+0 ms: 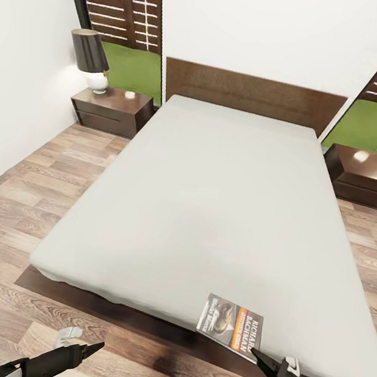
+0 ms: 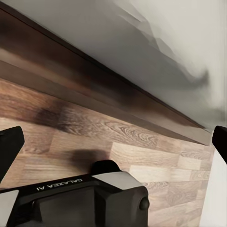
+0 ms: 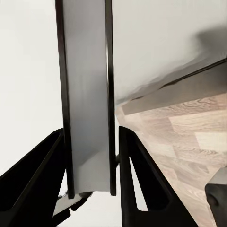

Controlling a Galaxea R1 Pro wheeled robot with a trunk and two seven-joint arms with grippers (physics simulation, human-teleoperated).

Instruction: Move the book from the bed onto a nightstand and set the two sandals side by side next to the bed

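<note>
Reaching in at the near right corner of the bed [image 1: 210,204], my right gripper [image 1: 259,355] has its fingertips right at the book's [image 1: 231,326] near edge. That book lies flat on the mattress close to the foot edge, long axis running left to right along it, title end toward my right arm. My right arm is clearly the nearer one; my left gripper [image 1: 88,348] hangs low over the floor [image 1: 19,209] in front of the bed frame, well apart from the book.

Now the right wrist view tells me more: a thin grey slab with dark edges, the book [image 3: 87,94] seen edge-on by my reckoning, stands between my two fingers [image 3: 137,179], which sit close on either side of it. Whether they actually press it, I cannot tell. From the head view alone I would only say the tips meet the cover.

Left wrist view: my left gripper [image 2: 113,142] is spread wide, holding nothing, bed frame and planks beyond it.

Both nightstands flank the headboard at the far end; the right nightstand [image 1: 371,176] is the natural target, the left nightstand [image 1: 111,109] the longer haul.
</note>
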